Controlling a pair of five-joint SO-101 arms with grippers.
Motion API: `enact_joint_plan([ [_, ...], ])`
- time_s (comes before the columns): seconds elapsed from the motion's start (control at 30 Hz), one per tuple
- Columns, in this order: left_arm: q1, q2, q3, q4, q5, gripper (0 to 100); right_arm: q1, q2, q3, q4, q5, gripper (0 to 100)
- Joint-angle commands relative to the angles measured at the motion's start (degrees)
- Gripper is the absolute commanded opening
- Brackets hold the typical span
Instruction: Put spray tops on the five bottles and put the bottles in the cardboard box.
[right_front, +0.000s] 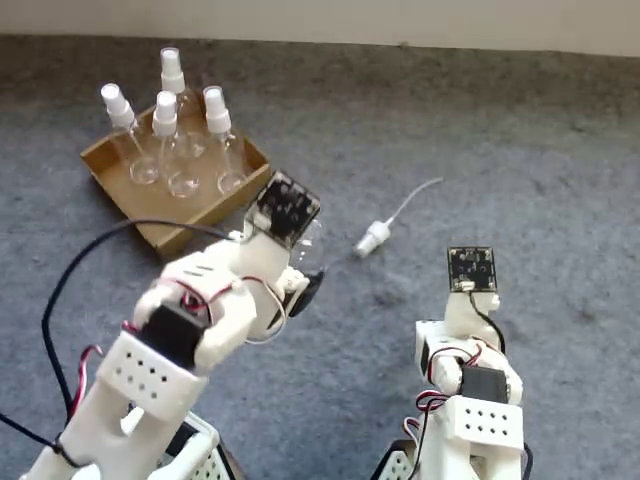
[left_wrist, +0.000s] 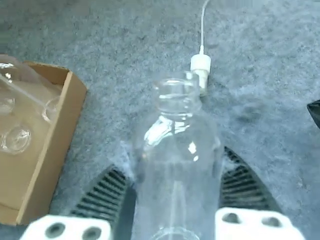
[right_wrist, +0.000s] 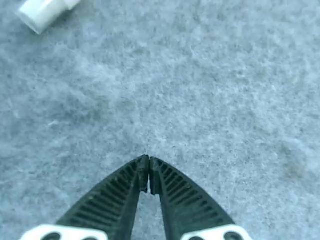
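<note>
Cardboard box (right_front: 190, 232): sits far to the left on the grey carpet (right_front: 520, 150). Its brown wall (left_wrist: 50, 150) shows beside the left arm's camera too.

Bottles in the box (right_front: 178, 160): four clear bottles stand up inside it, close together. Each one has a white spray top on.

Left gripper (left_wrist: 175, 180): just right of the box, near its front corner. Its two black fingers (left_wrist: 112, 192) squeeze a bottle, one on each side.

Open bottle (left_wrist: 175, 145): clear, with no top on its neck. It is held in the left gripper and is outside the box. Its open mouth points toward the loose spray top.

Loose spray top (right_front: 372, 238): lies on its side on the carpet, between the two arms and a bit farther back. A thin white tube (right_front: 412, 200) sticks out of it, away from the arms.

Right gripper (right_wrist: 149, 172): its fingers are pressed together with nothing between them. It hangs over bare carpet, near the spray top (right_wrist: 42, 12) but not touching it.
</note>
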Motion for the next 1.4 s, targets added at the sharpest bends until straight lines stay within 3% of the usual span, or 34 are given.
enact_joint_plan([
  [0.0, -2.4, -8.3, 15.0, -18.8, -0.3, 6, 0.4, -0.6, -0.5, -1.4, 0.4, 0.4],
  [0.17, -5.3, -14.5, 27.7, -31.6, -0.1, 6, 0.3, -0.6, -0.5, -1.4, 0.5, 0.4],
  [0.43, -5.1, -23.9, 40.2, -41.0, 0.0, 6, 0.3, -0.5, -0.6, -1.0, 0.4, 0.4],
  [0.53, -5.4, -27.9, 44.4, -44.2, 3.1, 6, 0.4, -0.2, -1.5, 0.6, 0.6, 0.4],
  [0.73, -5.7, -36.8, 49.2, -44.9, 4.4, 6, 0.4, 0.0, -14.5, 7.3, 5.5, 0.4],
  [0.93, -10.3, -42.0, 50.1, -45.0, 4.7, 6, 0.0, 0.0, -27.4, 12.4, 6.0, 0.4],
  [1.13, -11.1, -41.7, 50.1, -45.0, 4.6, 6, -8.5, 0.1, -31.0, 13.0, 5.8, 0.4],
  [1.37, -11.1, -41.7, 50.1, -44.9, 4.6, 6, -9.8, 2.0, -31.3, 9.6, -2.5, 3.4],
])
